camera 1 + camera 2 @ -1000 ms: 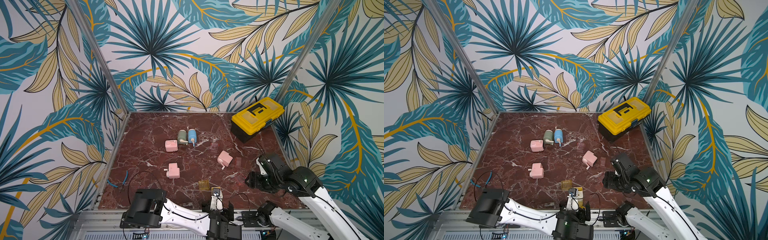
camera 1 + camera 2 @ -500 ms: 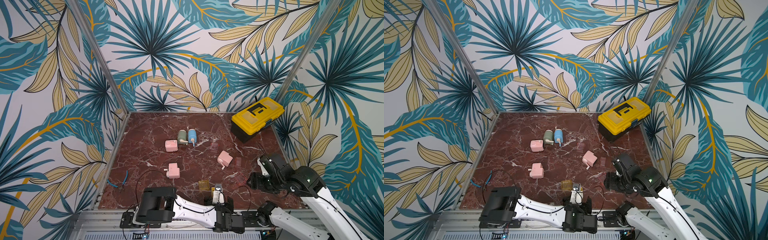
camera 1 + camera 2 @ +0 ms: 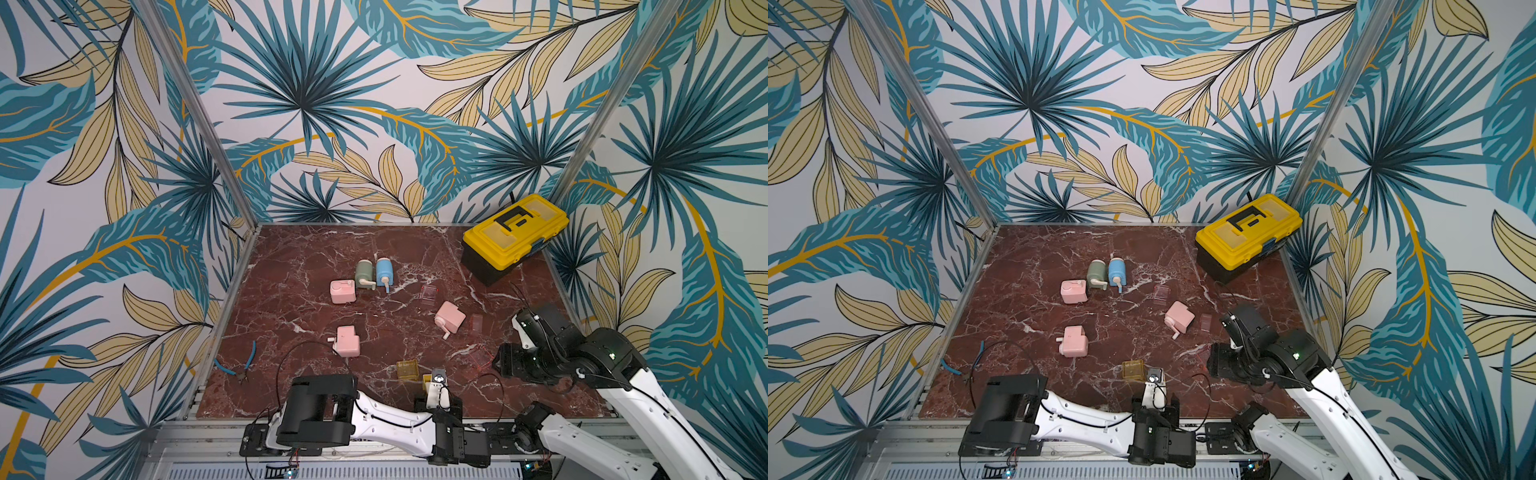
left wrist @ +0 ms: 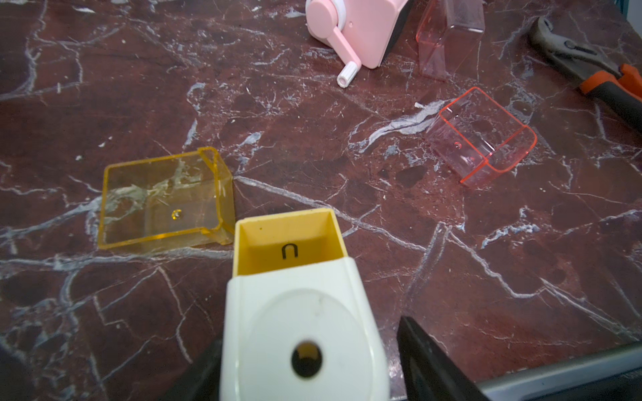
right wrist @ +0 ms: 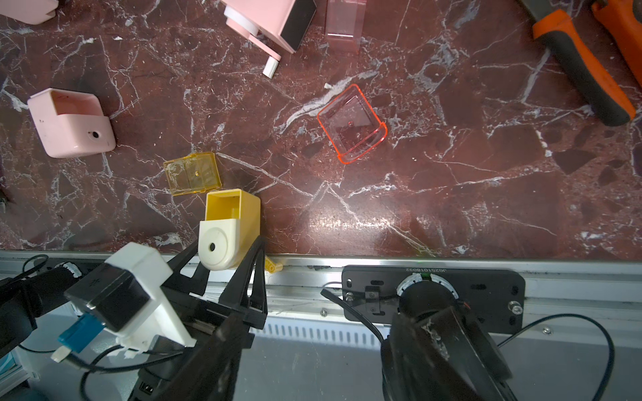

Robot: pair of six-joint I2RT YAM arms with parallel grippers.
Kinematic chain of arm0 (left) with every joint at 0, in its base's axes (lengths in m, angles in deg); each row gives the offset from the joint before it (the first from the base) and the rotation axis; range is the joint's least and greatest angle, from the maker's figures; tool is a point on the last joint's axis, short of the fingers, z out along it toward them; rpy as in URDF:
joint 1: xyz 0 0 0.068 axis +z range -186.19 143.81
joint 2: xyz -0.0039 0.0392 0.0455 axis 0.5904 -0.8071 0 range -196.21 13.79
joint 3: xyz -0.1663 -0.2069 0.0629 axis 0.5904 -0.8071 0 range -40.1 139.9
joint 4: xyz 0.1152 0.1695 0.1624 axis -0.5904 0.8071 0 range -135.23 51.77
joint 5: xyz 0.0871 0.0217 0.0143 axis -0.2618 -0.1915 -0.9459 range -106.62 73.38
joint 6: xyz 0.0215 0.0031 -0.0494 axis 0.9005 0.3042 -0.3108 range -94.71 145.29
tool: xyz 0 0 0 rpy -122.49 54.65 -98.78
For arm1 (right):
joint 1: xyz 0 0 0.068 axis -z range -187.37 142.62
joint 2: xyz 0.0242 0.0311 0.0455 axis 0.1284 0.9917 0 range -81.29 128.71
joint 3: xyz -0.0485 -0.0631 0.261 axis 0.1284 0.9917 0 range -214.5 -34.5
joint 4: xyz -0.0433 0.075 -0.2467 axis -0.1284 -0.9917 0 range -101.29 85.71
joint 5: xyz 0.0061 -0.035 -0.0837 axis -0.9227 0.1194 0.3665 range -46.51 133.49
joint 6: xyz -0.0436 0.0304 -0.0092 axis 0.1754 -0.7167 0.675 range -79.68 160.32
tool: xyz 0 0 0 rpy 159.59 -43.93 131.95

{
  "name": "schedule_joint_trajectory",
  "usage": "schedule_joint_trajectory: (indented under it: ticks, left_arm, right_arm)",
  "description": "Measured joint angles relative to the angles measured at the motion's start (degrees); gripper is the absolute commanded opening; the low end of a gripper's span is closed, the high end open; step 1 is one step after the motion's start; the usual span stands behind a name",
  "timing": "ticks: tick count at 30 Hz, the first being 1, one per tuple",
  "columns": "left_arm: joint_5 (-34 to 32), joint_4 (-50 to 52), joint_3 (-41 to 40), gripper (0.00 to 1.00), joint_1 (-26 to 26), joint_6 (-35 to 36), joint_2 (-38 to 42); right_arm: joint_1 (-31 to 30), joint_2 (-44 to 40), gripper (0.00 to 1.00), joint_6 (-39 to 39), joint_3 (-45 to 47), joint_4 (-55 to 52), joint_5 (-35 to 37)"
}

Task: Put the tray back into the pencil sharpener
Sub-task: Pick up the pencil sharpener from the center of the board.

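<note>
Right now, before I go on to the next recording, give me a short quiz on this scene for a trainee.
1. True or false: the yellow tray already sits inside the yellow sharpener.
2. The left gripper has its fingers on either side of which thing? A. the yellow sharpener B. the pliers C. the toolbox
3. In a top view, how many pink sharpeners are on the table?
Key: 1 false, the tray lies beside the sharpener's empty slot. 2 A. 3 three.
</note>
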Motion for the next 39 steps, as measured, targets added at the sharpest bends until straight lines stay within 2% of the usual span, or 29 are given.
schedule_joint_trajectory:
  ticks: [13,22,27,32,39]
  left_arm:
    - [-0.26,0.02,0.00,0.49,0.02,-0.09,0.00]
    - [2.08,0.28,0.09,0.28,-0.04,5.90,1.27]
    - [4.74,1.16,0.09,0.18,-0.09,10.25,5.99]
    - [7.61,1.95,0.07,0.15,0.96,15.78,13.16]
    - [12.66,2.40,-0.50,0.14,7.78,27.10,22.73]
  right_arm:
    - [-0.02,-0.02,0.69,0.00,-0.66,-0.44,0.00]
    - [-0.02,0.00,0.69,-0.04,-3.17,-0.81,0.20]
    - [0.00,0.00,0.69,-0.28,-4.17,-0.87,0.68]
    - [-0.02,0.50,0.69,-0.94,-5.49,-0.94,1.57]
    - [0.00,3.06,0.69,-1.55,-8.22,-0.61,3.04]
